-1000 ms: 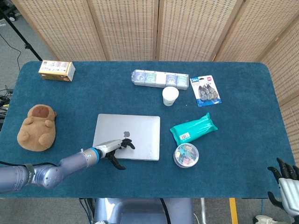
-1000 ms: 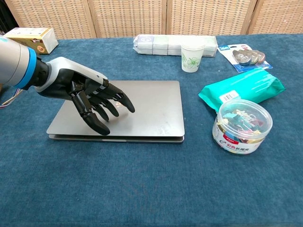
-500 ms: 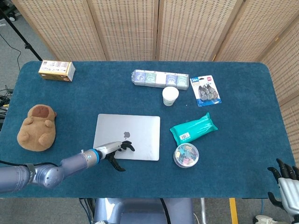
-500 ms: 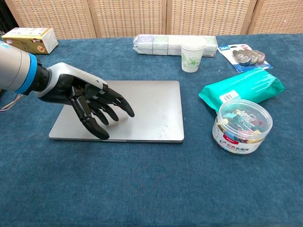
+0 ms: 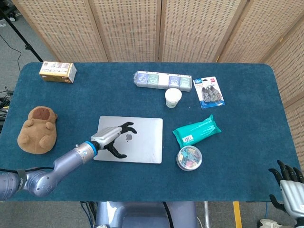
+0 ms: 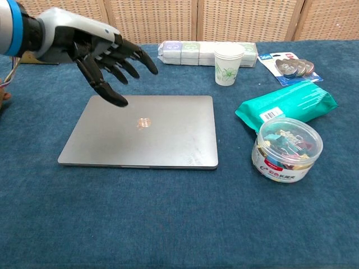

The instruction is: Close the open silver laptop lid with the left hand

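Observation:
The silver laptop [image 5: 135, 142] [image 6: 168, 131] lies flat on the blue table with its lid down and the logo facing up. My left hand [image 5: 114, 137] [image 6: 92, 47] hovers above the laptop's left half, fingers spread and holding nothing, clear of the lid in the chest view. My right hand [image 5: 289, 183] hangs past the table's front right corner, fingers apart, empty; only the head view shows it.
A tub of binder clips [image 6: 287, 150] and a green wipes pack [image 6: 286, 105] sit right of the laptop. A paper cup [image 6: 227, 65], a row of boxes [image 6: 190, 53] and a clip pack [image 6: 291, 66] lie behind. A plush toy [image 5: 38, 130] and a cardboard box [image 5: 57, 71] are at the left.
The lid went from nearly shut to fully flat. My left hand then lifted off the lid and rose up and back, away from it.

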You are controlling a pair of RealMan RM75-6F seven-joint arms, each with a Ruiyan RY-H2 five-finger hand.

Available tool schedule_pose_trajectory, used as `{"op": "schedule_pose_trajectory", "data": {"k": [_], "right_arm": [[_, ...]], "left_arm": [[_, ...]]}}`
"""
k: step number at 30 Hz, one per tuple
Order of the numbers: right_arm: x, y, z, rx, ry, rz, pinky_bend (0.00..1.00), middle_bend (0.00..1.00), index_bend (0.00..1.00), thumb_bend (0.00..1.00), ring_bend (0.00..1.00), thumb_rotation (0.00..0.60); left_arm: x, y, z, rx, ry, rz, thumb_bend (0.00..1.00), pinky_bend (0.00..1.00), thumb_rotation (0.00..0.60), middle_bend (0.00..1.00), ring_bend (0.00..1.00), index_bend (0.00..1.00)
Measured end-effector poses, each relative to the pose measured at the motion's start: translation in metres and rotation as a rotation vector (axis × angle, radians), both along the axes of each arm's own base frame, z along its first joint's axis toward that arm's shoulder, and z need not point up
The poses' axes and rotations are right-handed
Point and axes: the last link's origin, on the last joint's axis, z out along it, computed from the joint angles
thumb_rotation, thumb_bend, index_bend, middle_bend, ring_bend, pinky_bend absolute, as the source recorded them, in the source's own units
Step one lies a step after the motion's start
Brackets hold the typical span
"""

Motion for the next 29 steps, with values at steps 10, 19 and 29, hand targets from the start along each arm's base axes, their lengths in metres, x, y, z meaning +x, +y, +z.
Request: {"op": "schedule_pose_trajectory", "data": {"k": [10, 19, 29], "right_arm": [[0.001, -0.009, -0.016, 0.059, 0.005, 0.011, 0.0, 0.0, 0.17, 0.38, 0.0, 0.6], [0.0, -0.021, -0.025, 0.074, 0.014, 0.006, 0.0, 0.0, 0.17, 0.38, 0.0, 0.6], [0.001, -0.024, -0.032, 0.073, 0.03, 0.008, 0.0, 0.0, 0.16, 0.37, 0.0, 0.6]], "left_arm": [[-0.031, -0.014, 0.056, 0.395, 0.099, -0.124, 0.19, 0.14, 0.6, 0.03, 0.1, 0.21], [-0.101, -0.079, 0.109, 0.632, 0.19, -0.083, 0.19, 0.14, 0.6, 0.03, 0.1, 0.21], [-0.175, -0.159, 0.129, 0.727, 0.183, 0.106, 0.19, 0.14, 0.6, 0.03, 0.1, 0.21]]}}
